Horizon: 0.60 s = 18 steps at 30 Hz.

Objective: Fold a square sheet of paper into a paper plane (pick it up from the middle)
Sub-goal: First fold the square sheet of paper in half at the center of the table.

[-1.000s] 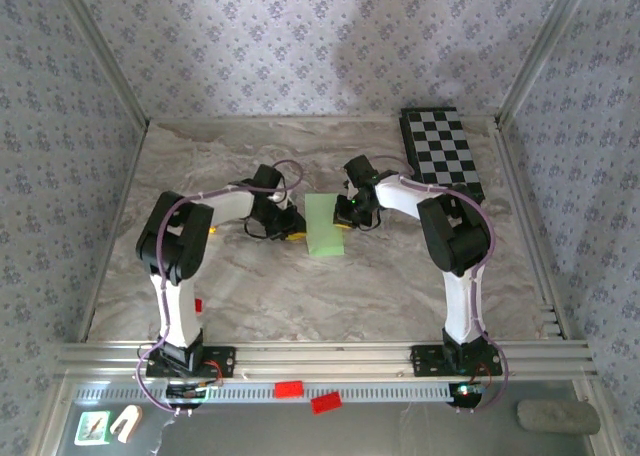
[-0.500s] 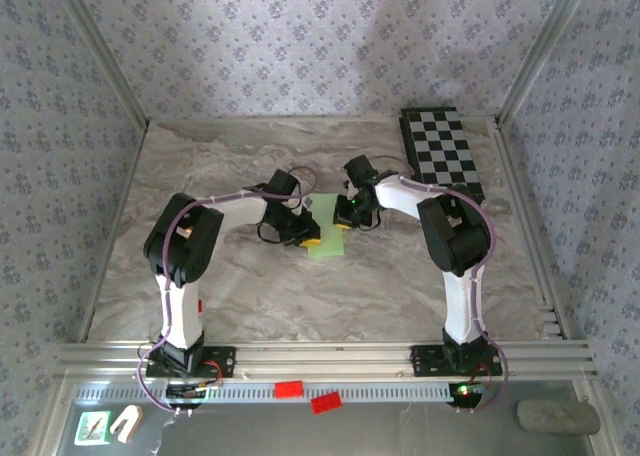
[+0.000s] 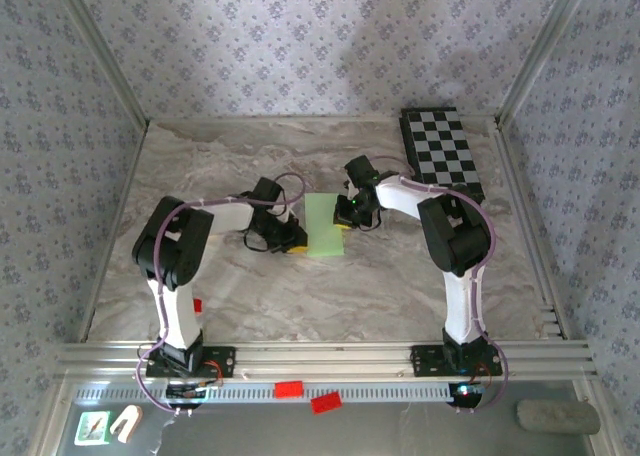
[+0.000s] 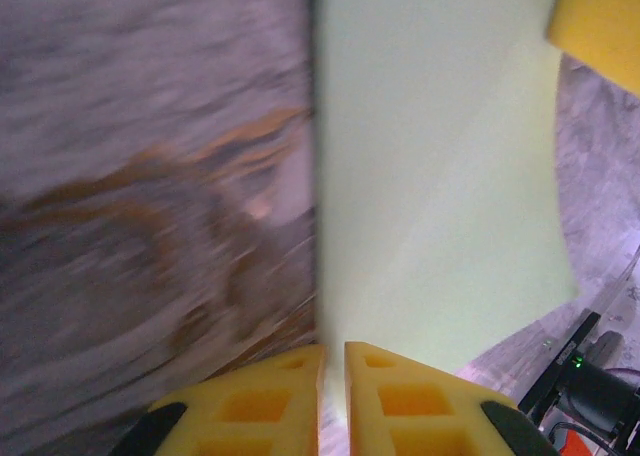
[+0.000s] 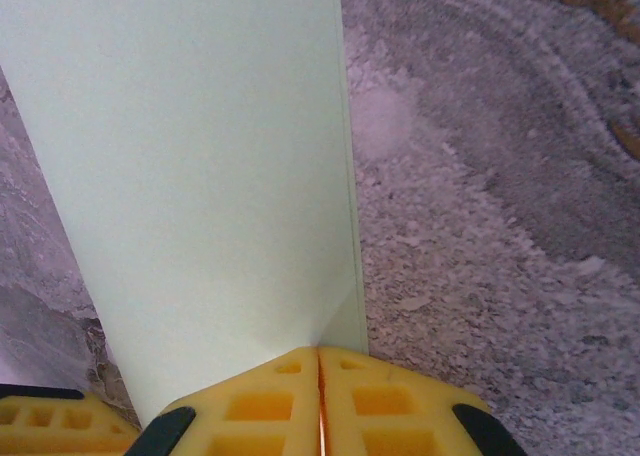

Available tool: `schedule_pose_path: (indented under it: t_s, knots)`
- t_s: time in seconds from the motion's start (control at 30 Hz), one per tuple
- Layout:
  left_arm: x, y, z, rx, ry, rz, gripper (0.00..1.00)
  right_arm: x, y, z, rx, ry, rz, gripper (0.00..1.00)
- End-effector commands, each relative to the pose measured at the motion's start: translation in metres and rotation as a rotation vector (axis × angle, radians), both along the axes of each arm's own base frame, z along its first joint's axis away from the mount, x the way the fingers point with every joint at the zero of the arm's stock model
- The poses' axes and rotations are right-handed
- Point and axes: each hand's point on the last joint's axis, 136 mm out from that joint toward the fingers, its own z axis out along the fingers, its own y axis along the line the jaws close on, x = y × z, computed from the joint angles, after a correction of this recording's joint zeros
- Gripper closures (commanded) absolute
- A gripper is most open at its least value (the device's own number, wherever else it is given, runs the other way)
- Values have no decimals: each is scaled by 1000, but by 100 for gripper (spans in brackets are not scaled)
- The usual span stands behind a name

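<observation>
while left hand [image 3: 297, 241] moves along paper and right hand [image 3: 343, 219] pinches its edge, uneven pull risks tear or skewed fold.

readable text — none | green card [image 3: 91, 428] at bottom-left — too small to read

We get soft, even light; the surface [image 4: 150, 226] blurs in the left wrist view, the square sheet of paper [image 5: 200, 126] looks crisp.

White arms [image 3: 170, 311] with black joints, purple cables [image 3: 488, 238], yellow ribbed fingers [image 5: 270, 401].
</observation>
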Motion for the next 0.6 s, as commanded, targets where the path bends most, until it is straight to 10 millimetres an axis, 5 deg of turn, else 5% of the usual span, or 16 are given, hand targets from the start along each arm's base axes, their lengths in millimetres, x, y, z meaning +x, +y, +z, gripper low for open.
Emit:
schedule_pose_path:
  t_s: [0.0, 0.23, 0.4, 0.57]
  knots:
    - [-18, 31, -6, 106, 62, 29, 84, -44, -46, -65, -216, 191, -41, 92]
    - [6, -17, 40, -40, -41, 35, 84, -44, -46, -65, -217, 188, -42, 92]
    - [0, -38, 25, -1, -17, -1, 84, -44, -47, -65, -215, 186, -44, 92]
    - [-12, -32, 1, 64, 37, -6, 84, -45, -47, -65, -215, 186, -42, 92]
